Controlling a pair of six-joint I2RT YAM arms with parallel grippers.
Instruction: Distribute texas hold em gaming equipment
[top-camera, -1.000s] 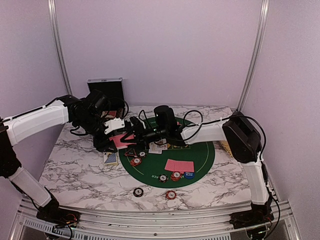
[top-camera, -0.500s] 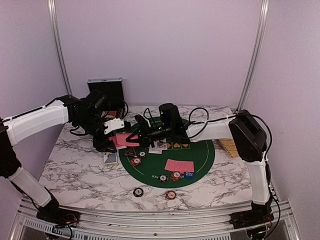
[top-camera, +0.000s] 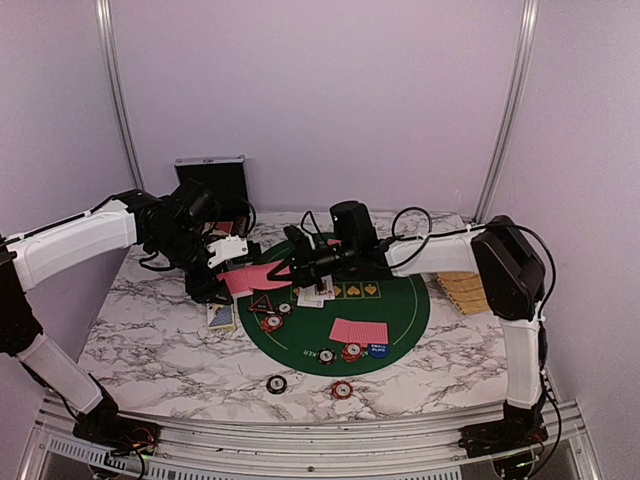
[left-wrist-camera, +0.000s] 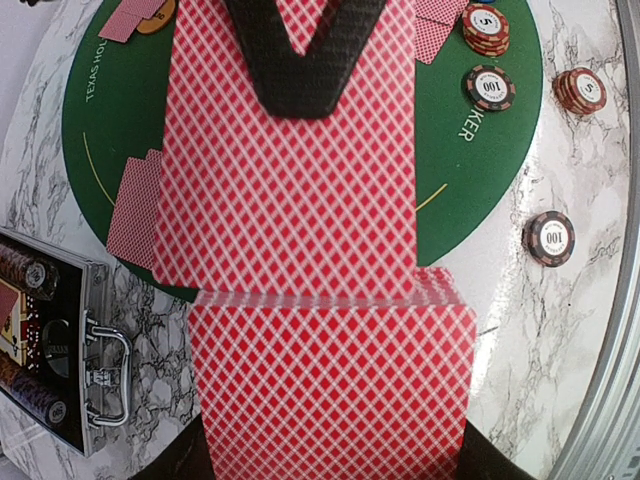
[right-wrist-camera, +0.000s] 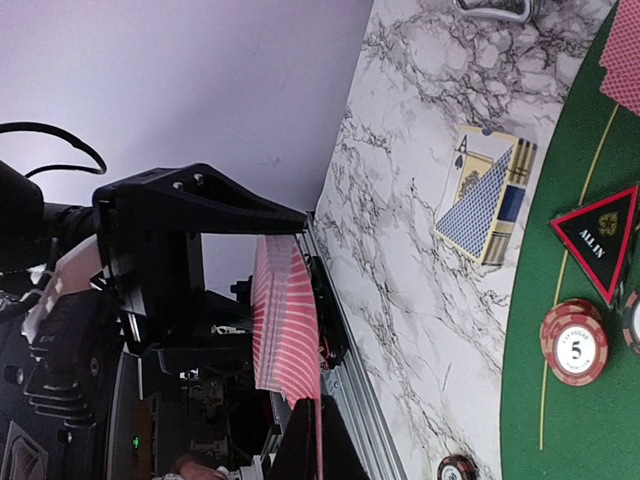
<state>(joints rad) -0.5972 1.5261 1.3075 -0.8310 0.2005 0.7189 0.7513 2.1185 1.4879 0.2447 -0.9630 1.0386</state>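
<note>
**Marble worktop, deck held between two arms**

Marble worktop (top-camera: 150, 340) with lilac walls behind carries a round green mat (top-camera: 405, 310). Above the mat's left edge, the left fingers (right-wrist-camera: 180, 220) are closed on a deck (left-wrist-camera: 330, 390) of pink-red-backed cards, held clear of the surface. The right fingers (left-wrist-camera: 300, 85) are clamped shut on the far end of the top card (left-wrist-camera: 290, 220). That card lies partly slid off the deck and overlaps it at the near end.

Toward the mat's front lies a face-down card pair (top-camera: 358, 330). Just in front of the pair sit a red stack (top-camera: 351, 351), a dark chip (top-camera: 327, 355) and a blue disc (top-camera: 377, 350). At the mat's left side a triangle marker (right-wrist-camera: 597, 240) lies near a marked chip (right-wrist-camera: 575, 347), red-orange and showing a 5.

Off the mat, at the front of the worktop, a black chip (top-camera: 277, 384) and red chips (top-camera: 342, 390) rest apart from each other. A blue card box (top-camera: 221, 316) lies on the marble just left of the mat. A black case (top-camera: 210, 175) stands at the back left, and a basket (top-camera: 462, 290) sits at the mat's right edge.
</note>
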